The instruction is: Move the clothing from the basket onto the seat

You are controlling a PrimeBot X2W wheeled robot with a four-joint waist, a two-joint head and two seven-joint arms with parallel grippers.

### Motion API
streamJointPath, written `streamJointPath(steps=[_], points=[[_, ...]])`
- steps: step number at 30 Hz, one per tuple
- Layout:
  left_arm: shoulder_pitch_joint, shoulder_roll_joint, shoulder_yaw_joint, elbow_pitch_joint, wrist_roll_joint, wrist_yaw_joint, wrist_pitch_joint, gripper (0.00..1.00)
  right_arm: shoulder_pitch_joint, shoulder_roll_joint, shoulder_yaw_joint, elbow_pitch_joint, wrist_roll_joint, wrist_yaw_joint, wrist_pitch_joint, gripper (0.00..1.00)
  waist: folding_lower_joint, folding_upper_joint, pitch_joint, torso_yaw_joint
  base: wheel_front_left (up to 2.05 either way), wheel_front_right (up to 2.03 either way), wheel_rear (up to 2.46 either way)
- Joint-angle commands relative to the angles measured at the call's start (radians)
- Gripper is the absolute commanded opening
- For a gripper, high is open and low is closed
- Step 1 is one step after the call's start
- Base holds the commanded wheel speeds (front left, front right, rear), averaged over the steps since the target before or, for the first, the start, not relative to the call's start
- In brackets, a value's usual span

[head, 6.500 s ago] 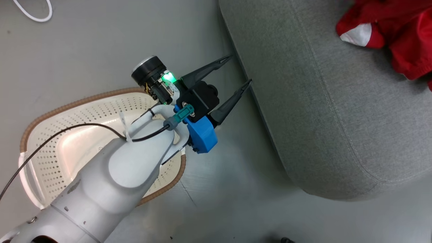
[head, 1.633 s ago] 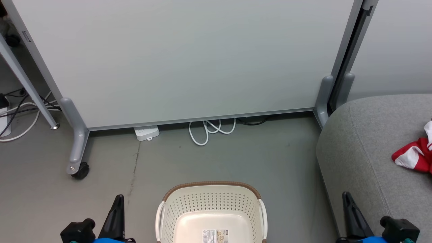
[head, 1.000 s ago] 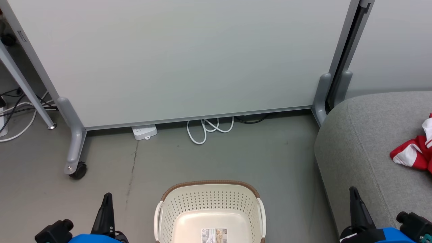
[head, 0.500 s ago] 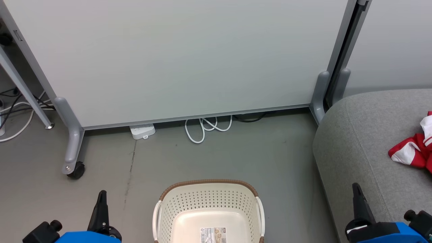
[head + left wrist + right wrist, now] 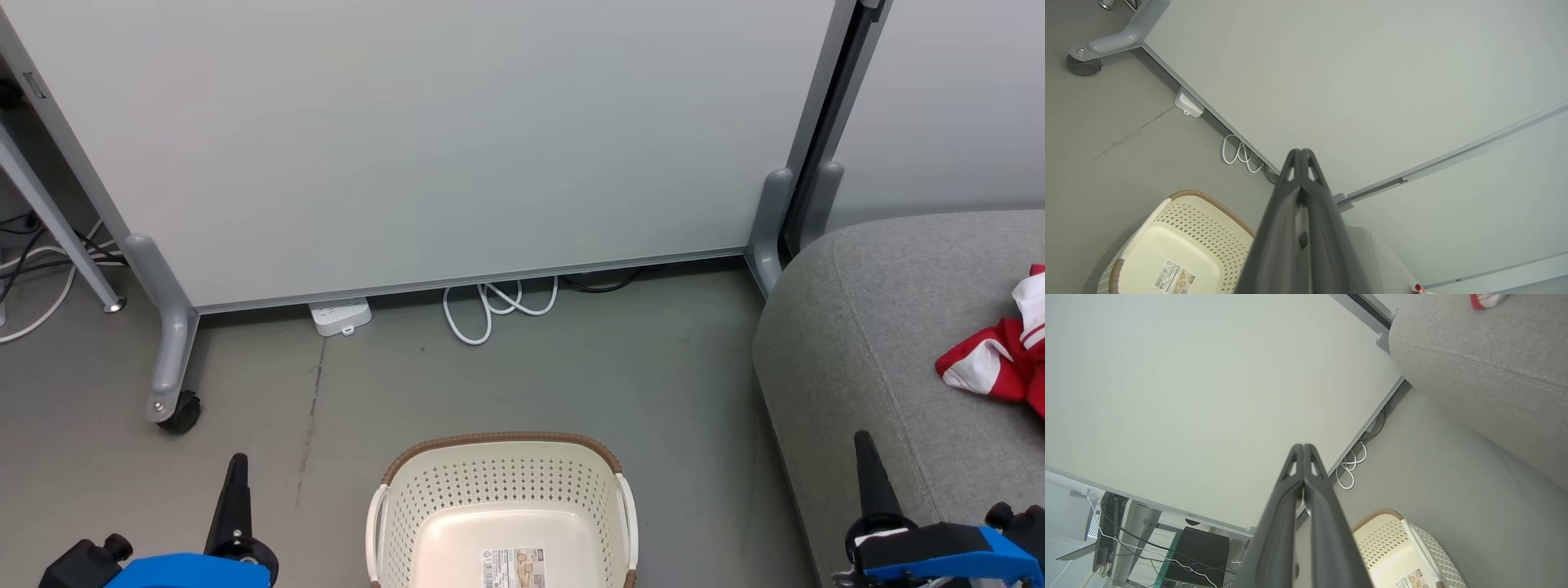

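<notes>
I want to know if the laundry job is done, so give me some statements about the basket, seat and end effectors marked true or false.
No clothing shows inside the basket. True.
A red and white garment lies on the seat. True.
The basket stands on the seat. False: it stands on the floor beside it.
The left end effector grips the basket's handle. False: it is shut, clear of the basket.
The right end effector is open. False: it is shut.

**Both closed, both empty**

The left gripper [image 5: 237,469] stands at the head view's lower left, fingers pressed together, pointing up. The right gripper [image 5: 863,447] mirrors it at lower right, apparently level, though its base is cropped.
</notes>
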Motion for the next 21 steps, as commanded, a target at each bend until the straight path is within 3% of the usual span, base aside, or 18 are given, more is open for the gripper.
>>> streamJointPath(steps=[1,21], points=[[-0.031,0.005,0.012,-0.016,-0.035,-0.008,0.008,0.0,-0.03,-0.002,-0.005,-0.013,0.039,-0.001,0.01,0.0,0.0,-0.0001,0.001,-0.001,0.0,0.0,0.0],[-0.038,0.006,0.038,-0.032,-0.236,-0.017,0.06,0.0,-0.051,-0.002,-0.016,-0.015,0.252,-0.001,0.063,0.0,0.0,-0.0001,0.008,-0.011,0.0,0.0,0.0]])
